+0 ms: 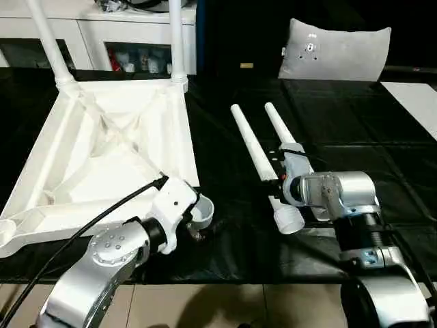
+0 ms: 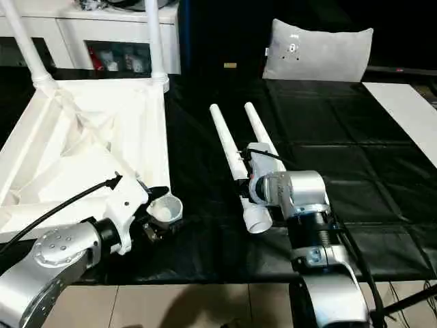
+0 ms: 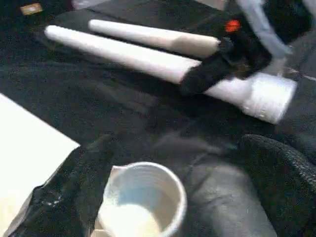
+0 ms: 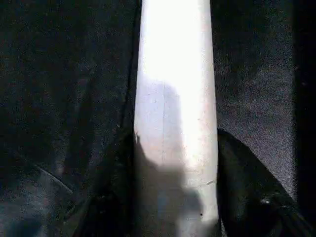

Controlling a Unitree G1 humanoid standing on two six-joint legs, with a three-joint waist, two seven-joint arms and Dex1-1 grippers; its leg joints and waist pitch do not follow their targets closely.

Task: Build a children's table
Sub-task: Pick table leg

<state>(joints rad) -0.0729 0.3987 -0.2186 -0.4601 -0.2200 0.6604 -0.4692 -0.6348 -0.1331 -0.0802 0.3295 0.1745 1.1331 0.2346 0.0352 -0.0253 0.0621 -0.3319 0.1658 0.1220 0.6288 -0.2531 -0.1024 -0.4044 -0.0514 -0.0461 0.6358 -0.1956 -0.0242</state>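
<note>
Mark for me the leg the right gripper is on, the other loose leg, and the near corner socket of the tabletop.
gripped leg [image 1: 251,143], left eye view, mid shaft.
loose leg [image 1: 278,125], left eye view, upper shaft.
corner socket [image 3: 143,197], left wrist view, on its round rim.
right gripper [image 3: 210,74], left wrist view, fingers around the gripped leg.

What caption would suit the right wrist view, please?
Right gripper jaws flanking a white leg on the black table.

smooth white plastic legs [image 1: 254,145], glossy black cover [image 1: 341,130]
</note>
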